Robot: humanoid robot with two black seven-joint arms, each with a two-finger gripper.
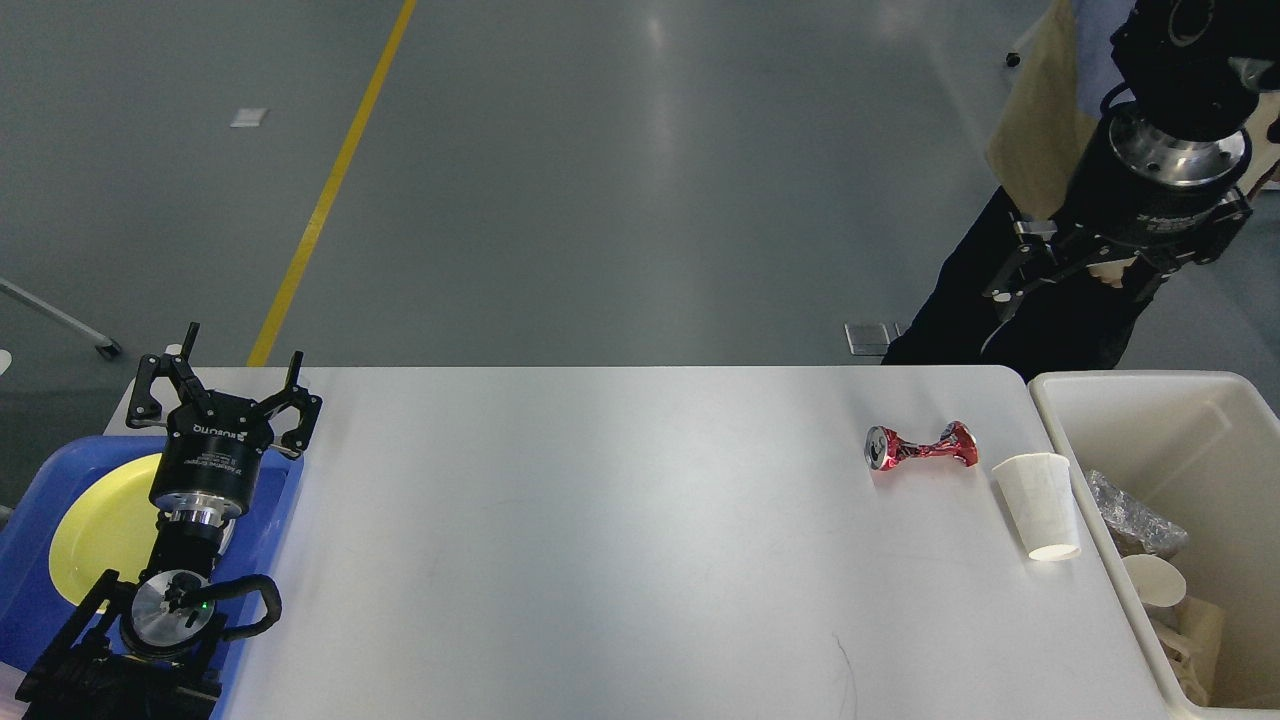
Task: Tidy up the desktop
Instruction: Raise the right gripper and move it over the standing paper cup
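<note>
The white desktop fills the lower view. A crushed red can lies near its far right corner. Just right of the can, a white paper cup lies on its side. My left gripper stands open and empty over the far left corner, above the edge of a blue tray. My right gripper hangs open and empty, high beyond the table's far right corner, well above the can and cup.
The blue tray holds a yellow plate. A cream bin at the right edge holds foil, a paper cup and other rubbish. A person stands behind the table's far right corner, partly hidden by my right arm.
</note>
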